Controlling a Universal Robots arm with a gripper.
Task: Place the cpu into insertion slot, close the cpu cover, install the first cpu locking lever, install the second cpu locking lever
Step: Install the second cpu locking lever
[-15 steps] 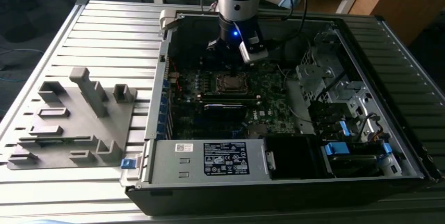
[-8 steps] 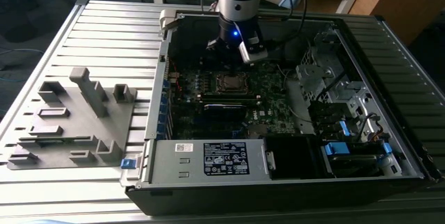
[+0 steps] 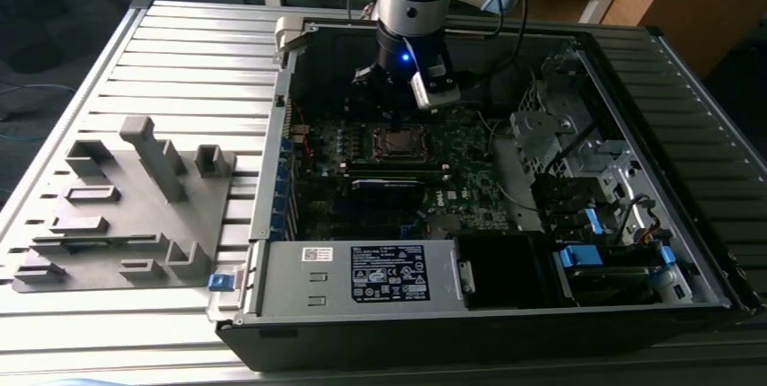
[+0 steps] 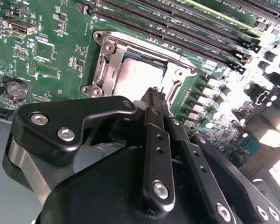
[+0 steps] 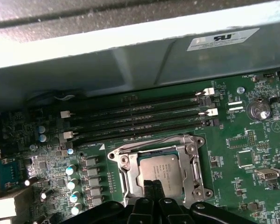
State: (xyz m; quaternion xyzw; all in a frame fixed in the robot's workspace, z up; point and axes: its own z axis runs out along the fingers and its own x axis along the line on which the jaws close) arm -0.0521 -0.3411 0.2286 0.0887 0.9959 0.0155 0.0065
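Inside the open computer case [image 3: 480, 224], the gripper [image 5: 153, 186] is hovering over the insertion slot [image 5: 161, 170], fingers pressed together, empty. The cpu [image 4: 135, 77] is sitting seated, the cpu cover [image 4: 107, 60] lying closed around it.

The cpu [image 5: 160, 169] lies in the insertion slot [image 5: 123, 179], under the cpu cover [image 5: 192, 163], beside the memory slots [image 5: 135, 122].
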